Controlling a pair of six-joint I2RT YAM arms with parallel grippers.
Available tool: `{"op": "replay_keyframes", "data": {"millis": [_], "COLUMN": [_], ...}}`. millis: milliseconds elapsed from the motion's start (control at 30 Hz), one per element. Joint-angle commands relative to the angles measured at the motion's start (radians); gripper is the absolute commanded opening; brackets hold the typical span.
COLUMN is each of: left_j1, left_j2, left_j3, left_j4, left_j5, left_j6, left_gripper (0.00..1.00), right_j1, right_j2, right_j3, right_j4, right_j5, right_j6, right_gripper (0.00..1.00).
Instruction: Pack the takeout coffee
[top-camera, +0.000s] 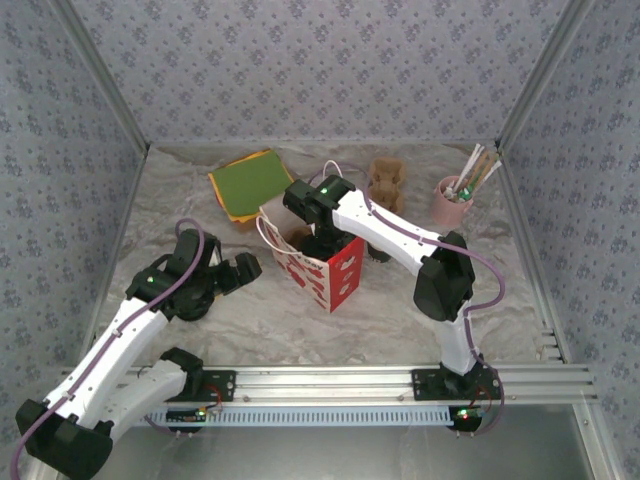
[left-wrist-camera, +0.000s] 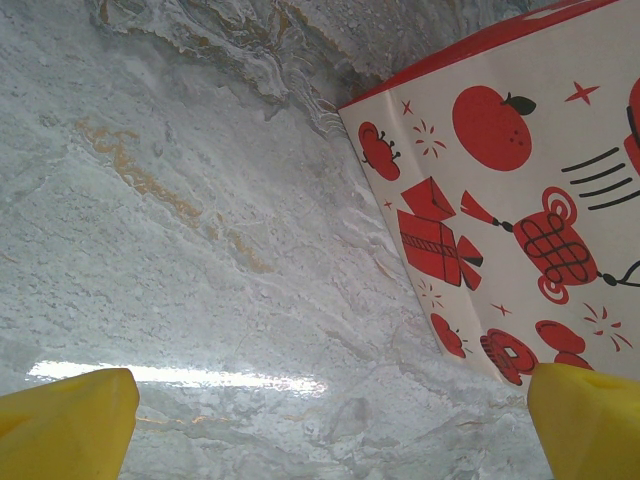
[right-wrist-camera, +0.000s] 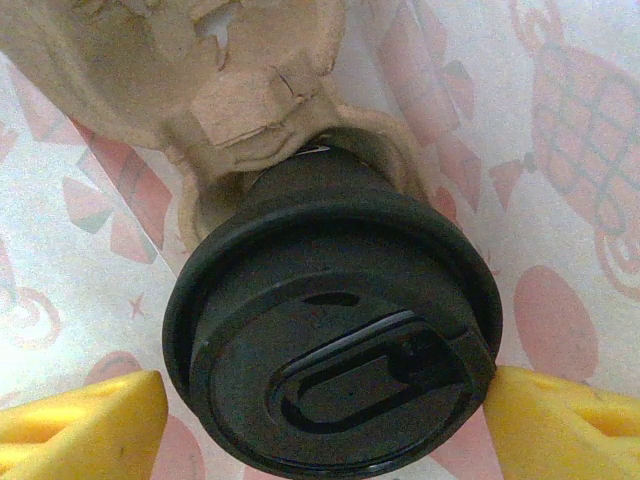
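The right tool (right-wrist-camera: 325, 420) stands open inside the paper bag (top-camera: 328, 278). Its yellow pads (right-wrist-camera: 85, 425) straddle the black lid of the coffee cup (right-wrist-camera: 330, 340): the pad at lower right of the frame sits at the lid's edge and the pad at lower left stands apart from it, so the cup is not clamped. The cup sits low in the bag, at centre frame, its base seated in a pocket of a cardboard carrier (right-wrist-camera: 240, 110), which appears to keep it upright. The left tool (left-wrist-camera: 330, 425) is wide open, well above the surface (left-wrist-camera: 200, 250) and just beside the bag's printed side, probably positioned to steady the bag.
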Motion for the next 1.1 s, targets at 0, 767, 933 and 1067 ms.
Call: {"op": "replay_keyframes", "data": {"millis": [0,767,933,1067], "left_j1": [0.003,0.002,0.002,0.002], "left_j2": [0.003,-0.004,-0.004,-0.005], "left_j3": [0.015,0.012,0.011,0.011], "left_j4": [0.002,-0.001,-0.001,-0.001], "left_j5": [0.015,0.013,0.016,0.015], "left_j6": [0.011,0.008,0.007,0.008], "left_gripper": [1.00,1.00,1.00,1.00], "right_j1": [0.004,0.005,0.007,0.006], "right_j2": [0.006,0.000,-0.002,-0.005], "right_j3": [0.026,0.024,0.027,0.027], "right_j4": [-0.041,-0.041,-0.044,-0.044], "right_j5": [0.016,0.021,0.024,0.024], "right_j6": [0.019,0.025,0.027,0.028], "right_gripper": [0.84,0.85,0.85,0.86]}}
